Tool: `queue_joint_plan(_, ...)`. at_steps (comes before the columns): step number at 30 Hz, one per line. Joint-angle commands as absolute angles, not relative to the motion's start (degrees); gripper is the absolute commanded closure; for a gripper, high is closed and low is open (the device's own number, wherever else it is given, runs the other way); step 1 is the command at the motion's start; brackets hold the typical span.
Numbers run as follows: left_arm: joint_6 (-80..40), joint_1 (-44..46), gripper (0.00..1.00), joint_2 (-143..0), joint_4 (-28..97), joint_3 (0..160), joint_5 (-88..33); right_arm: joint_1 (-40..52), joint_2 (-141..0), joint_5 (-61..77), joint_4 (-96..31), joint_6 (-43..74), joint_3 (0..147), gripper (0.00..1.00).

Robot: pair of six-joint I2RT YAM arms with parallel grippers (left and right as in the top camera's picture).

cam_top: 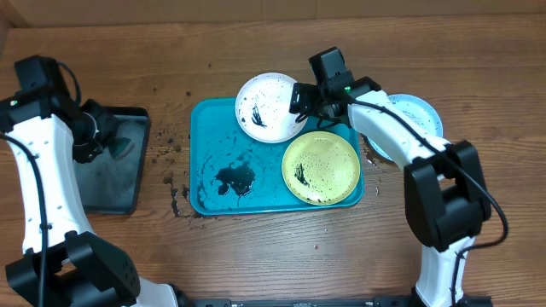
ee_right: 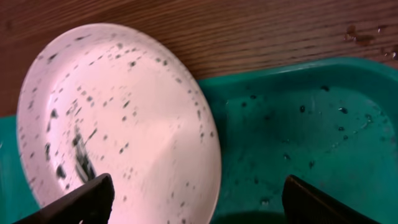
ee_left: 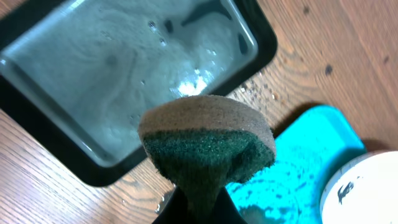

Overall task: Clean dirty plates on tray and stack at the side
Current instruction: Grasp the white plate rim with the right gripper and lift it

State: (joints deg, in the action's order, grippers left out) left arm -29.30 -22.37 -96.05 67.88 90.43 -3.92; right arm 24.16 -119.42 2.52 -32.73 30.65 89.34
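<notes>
The white plate (cam_top: 269,107), with dark specks and smears, lies at the far edge of the teal tray (cam_top: 213,170). The yellow-green plate (cam_top: 321,168) sits on the tray's right side. The light blue plate (cam_top: 414,119) lies on the table to the right, partly hidden by my right arm. My right gripper (cam_top: 300,98) is open at the white plate's right edge. In the right wrist view its jaws (ee_right: 199,205) span the rim of the white plate (ee_right: 118,118) and the tray floor (ee_right: 311,124). My left gripper (ee_left: 199,208) is shut on a green-and-tan sponge (ee_left: 205,143).
A black tray (cam_top: 107,183) holding cloudy water stands at the left, under my left gripper (cam_top: 111,141); it also shows in the left wrist view (ee_left: 124,81). A dark smear (cam_top: 235,179) lies on the teal tray. Crumbs (cam_top: 171,149) dot the wood between the trays.
</notes>
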Motion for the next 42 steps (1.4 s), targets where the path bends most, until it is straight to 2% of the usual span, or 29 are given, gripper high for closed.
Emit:
queue_joint_plan(1,-26.72,-19.79,0.96,-96.27,68.14,89.93,-4.47,23.42,-120.97,3.73,-29.76,35.7,90.02,0.16)
queue_joint_plan(5,-25.69,-17.08,0.96,-96.27,67.02,89.91,-4.32,24.18,-122.52,7.03,-29.5,39.35,90.02,0.27)
queue_joint_plan(11,-25.69,-15.66,0.96,-96.27,66.89,89.86,-4.32,25.71,-122.65,6.98,-33.89,41.6,90.02,0.28)
queue_joint_plan(13,-25.67,-15.66,0.96,-96.27,66.89,89.78,-4.32,26.24,-122.8,7.25,-34.37,42.04,90.02,0.34)
queue_joint_plan(15,-25.67,-15.66,0.96,-96.27,66.92,89.76,-4.32,26.96,-122.83,7.18,-34.2,41.98,90.02,0.47)
queue_joint_plan(17,-25.67,-15.66,0.96,-96.27,66.89,89.76,-4.29,27.83,-122.89,7.11,-33.93,40.95,90.02,0.55)
queue_joint_plan(24,-25.26,-15.66,0.96,-96.27,67.2,89.76,-4.29,31.2,-123.9,7.77,-32.88,36.27,90.02,0.62)
queue_joint_plan(30,-25.23,-15.66,0.95,-96.27,67.13,89.76,-4.27,34.76,-123.9,9.52,-33.89,29.19,90.02,0.62)
queue_joint_plan(32,-25.23,-15.68,0.95,-96.27,67.2,89.73,-4.27,36.1,-123.9,9.41,-34.94,28.05,90.02,0.58)
queue_joint_plan(33,-25.23,-15.68,0.95,-96.27,67.22,89.73,-4.25,36.58,-123.9,9.08,-35.48,28.51,90.04,0.53)
queue_joint_plan(35,-25.21,-15.68,0.95,-96.27,67.24,89.73,-4.25,37.06,-123.87,9.13,-36.45,33.1,90.37,0.28)
queue_joint_plan(42,-25.23,-15.66,0.95,-96.27,67.53,89.73,-4.29,37.08,-123.9,13.58,-35.73,55.37,91.31,0.31)
